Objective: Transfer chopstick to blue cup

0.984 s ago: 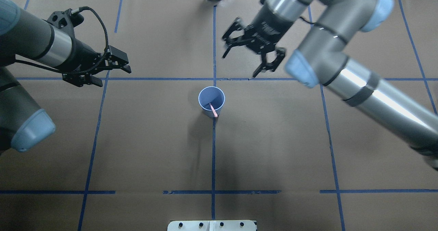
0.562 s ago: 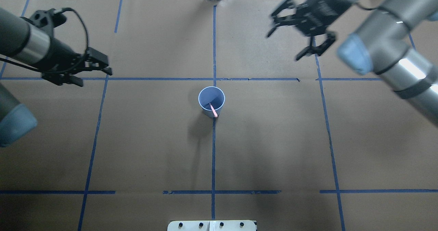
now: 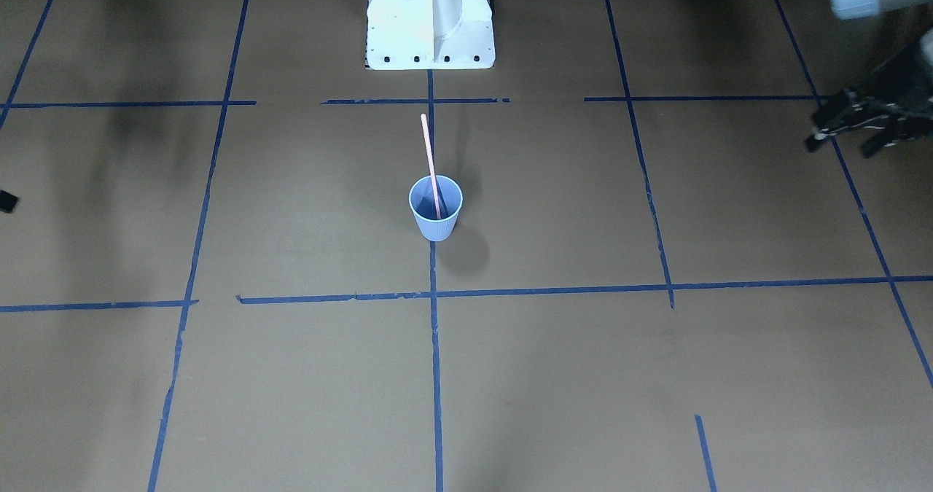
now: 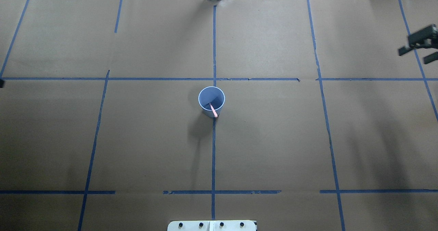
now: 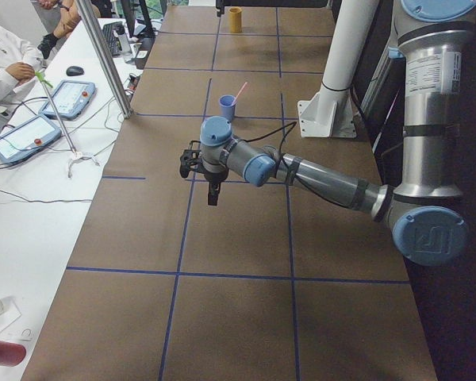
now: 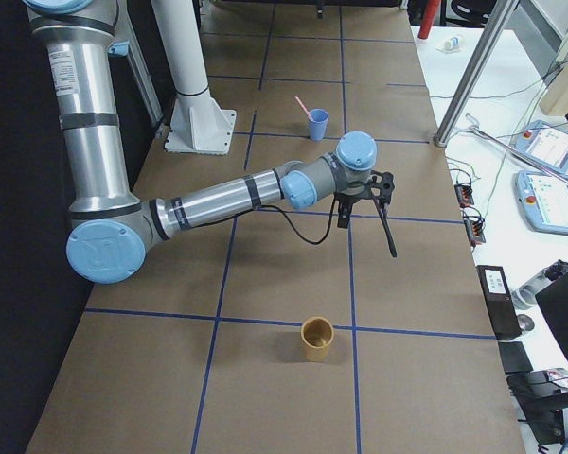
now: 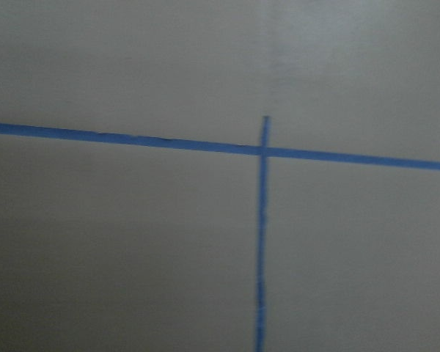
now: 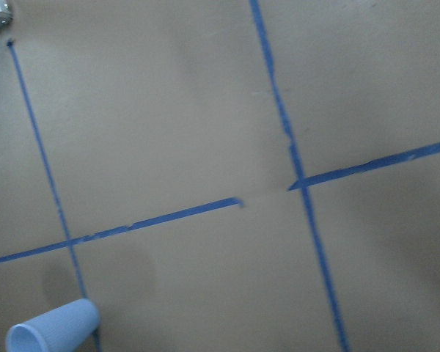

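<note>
**Done, by the look of it**

Left gripper [image 3: 845, 139]: far aside, open and empty. Mid-table: chopstick [image 3: 430, 149] leaning upright inside blue cup [image 3: 436, 227]. Right gripper [image 4: 412, 56]: spread wide, holding nothing, well apart. Probably nothing left to transfer.

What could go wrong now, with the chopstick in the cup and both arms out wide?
1. The chopstick leans on the rim of the blue cup, with most of its length above it; a jolt might tip the cup.
2. The left gripper and right gripper sit far out; a low sweep across the middle could clip the stick.
</note>
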`<state>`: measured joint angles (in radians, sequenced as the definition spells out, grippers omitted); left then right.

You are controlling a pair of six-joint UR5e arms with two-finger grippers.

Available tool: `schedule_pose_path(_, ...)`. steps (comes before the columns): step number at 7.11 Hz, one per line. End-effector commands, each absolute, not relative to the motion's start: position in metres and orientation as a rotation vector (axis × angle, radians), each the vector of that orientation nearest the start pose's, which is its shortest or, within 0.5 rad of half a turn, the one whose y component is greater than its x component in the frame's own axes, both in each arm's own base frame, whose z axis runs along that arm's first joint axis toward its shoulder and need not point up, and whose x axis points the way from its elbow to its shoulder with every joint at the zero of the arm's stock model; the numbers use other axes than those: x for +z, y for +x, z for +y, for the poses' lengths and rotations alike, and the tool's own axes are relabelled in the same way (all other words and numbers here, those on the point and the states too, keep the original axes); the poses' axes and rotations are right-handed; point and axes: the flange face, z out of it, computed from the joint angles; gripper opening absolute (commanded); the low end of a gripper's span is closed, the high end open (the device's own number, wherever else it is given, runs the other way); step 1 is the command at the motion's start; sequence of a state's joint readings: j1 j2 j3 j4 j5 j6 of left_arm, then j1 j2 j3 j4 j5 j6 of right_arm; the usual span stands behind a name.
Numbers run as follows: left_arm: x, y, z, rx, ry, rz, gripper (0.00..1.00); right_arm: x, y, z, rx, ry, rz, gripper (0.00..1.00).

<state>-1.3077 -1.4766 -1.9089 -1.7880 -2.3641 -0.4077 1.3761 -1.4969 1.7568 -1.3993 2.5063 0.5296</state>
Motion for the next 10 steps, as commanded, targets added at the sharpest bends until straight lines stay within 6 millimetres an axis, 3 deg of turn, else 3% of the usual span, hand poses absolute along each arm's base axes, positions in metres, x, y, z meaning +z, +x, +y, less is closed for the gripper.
schedule_pose_path(1, 0.582, -0.012, -0.457, 0.171, 0.206, 0.807, 1.00, 0.599, 0.039, -0.496, -0.049, 0.093, -0.839, 1.00)
schedule_pose_path(2, 0.612, -0.042, -0.457, 0.188, 0.219, 0.789, 1.00, 0.620, 0.070, -0.483, -0.101, 0.091, -0.791, 1.00)
schedule_pose_path(3, 0.628, -0.056, -0.453, 0.184, 0.185, 0.784, 1.00, 0.658, 0.098, -0.465, -0.160, 0.086, -0.758, 1.00)
schedule_pose_path(4, 0.632, -0.067, -0.448, 0.180, 0.133, 0.785, 1.00, 0.672, 0.107, -0.457, -0.173, 0.084, -0.764, 1.00)
schedule_pose_path(5, 0.634, -0.072, -0.446, 0.146, 0.060, 0.792, 1.00, 0.675, 0.107, -0.456, -0.172, 0.080, -0.764, 1.00)
schedule_pose_path(7, 0.600, -0.073, -0.451, 0.109, -0.020, 0.796, 1.00, 0.672, 0.106, -0.455, -0.171, 0.082, -0.765, 1.00)
schedule_pose_path(10, 0.596, -0.072, -0.447, 0.127, 0.009, 0.792, 1.00, 0.670, 0.100, -0.448, -0.177, 0.084, -0.781, 1.00)
